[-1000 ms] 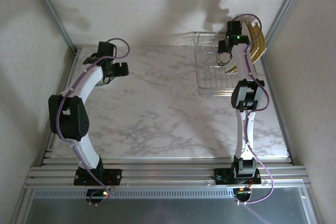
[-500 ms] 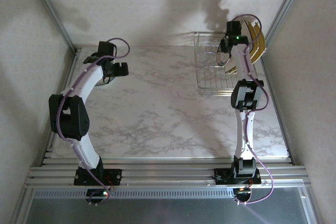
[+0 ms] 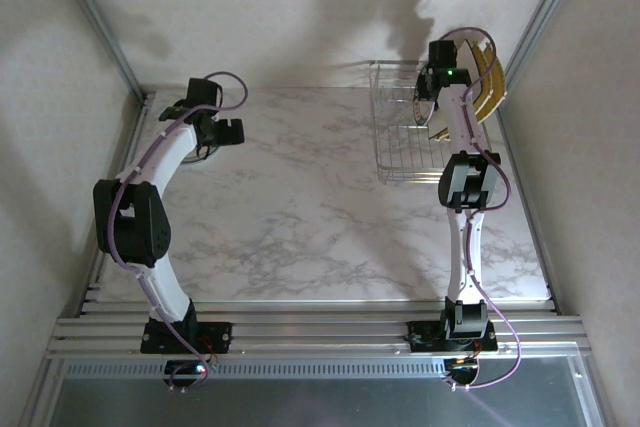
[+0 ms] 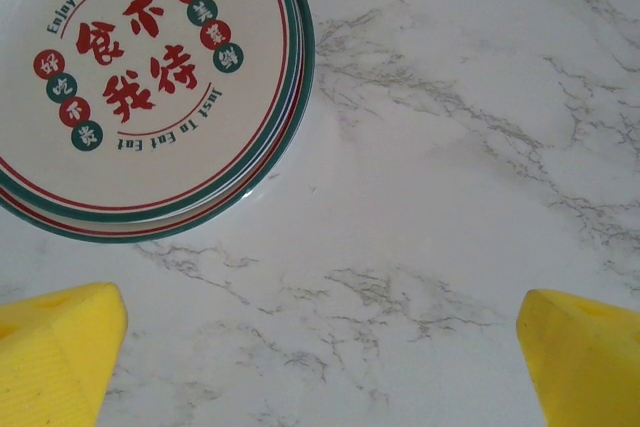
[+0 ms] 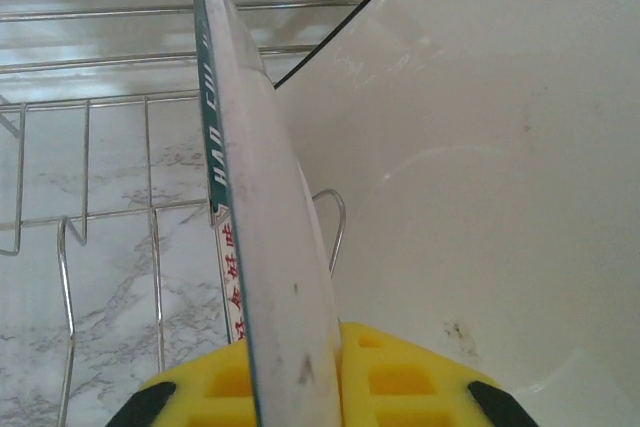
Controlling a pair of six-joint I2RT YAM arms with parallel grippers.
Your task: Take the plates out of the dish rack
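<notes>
Round white green-rimmed plate (image 5: 262, 247), upright in silver wire dish rack (image 5: 85, 162): right fingers (image 5: 400, 382) clamped on rim, apparently for lifting. Left fingers (image 4: 55, 347) apart beside stacked plates (image 4: 140, 77).

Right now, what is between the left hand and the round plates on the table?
Just bare marble table. The left wrist camera shows it between the left hand and the stacked round plates.

Left wrist view: the stacked round plates (image 4: 140, 77) ran off the top and left edges. Right wrist view: the upright plate (image 5: 265, 247) hid the pad faces of the right pincer (image 5: 300, 392); the white plate (image 5: 480, 147) overran the frame. Overhead, the right arm (image 3: 468, 182) covered part of the dish rack (image 3: 400, 139).
</notes>
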